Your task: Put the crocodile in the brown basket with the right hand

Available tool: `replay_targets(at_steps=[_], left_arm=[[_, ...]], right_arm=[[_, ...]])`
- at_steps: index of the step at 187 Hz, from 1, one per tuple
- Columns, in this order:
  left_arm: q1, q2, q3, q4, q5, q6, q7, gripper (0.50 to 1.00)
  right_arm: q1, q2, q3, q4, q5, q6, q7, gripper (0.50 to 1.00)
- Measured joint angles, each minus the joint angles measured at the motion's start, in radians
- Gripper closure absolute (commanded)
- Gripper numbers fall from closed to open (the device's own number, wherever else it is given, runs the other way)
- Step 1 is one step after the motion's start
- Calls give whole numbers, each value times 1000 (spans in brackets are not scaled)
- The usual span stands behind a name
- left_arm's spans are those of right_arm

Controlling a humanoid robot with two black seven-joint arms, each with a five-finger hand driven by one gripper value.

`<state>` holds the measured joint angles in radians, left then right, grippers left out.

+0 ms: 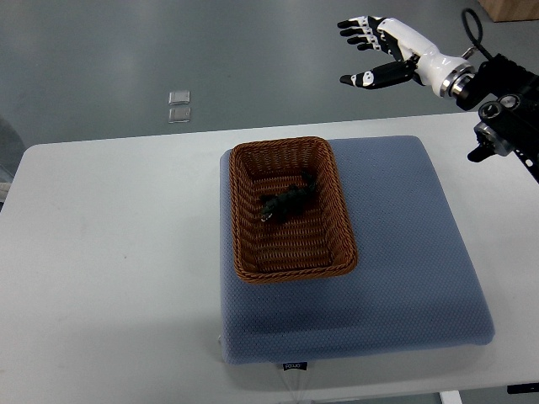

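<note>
While the right hand (392,46) is held spread and empty beyond the worktop (109,278), the crocodile (286,202) is seen inside the brown basket (290,271).
The basket is set on a blue-grey pad (404,252) laid over the white worktop; grey floor (168,50) is shown behind.

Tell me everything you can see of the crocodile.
The crocodile is a small, dark, nearly black toy figure, lying diagonally on the floor of the brown wicker basket, in its far half. Its material and finer parts are too small to tell. Only the basket touches it; the right robot hand is open, well clear.
</note>
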<state>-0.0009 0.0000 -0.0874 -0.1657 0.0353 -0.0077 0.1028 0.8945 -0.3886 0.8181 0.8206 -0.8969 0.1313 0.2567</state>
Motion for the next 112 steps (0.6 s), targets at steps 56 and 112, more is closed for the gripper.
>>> replay_targets(at_steps=[56, 112], left_arm=[[0, 0, 0, 0, 0, 0, 0, 500], [0, 0, 0, 0, 0, 0, 0, 500]], right_arm=[[-129, 27, 142, -86, 481, -7, 14, 605], [-167, 73, 154, -193, 712, 0, 27, 585]])
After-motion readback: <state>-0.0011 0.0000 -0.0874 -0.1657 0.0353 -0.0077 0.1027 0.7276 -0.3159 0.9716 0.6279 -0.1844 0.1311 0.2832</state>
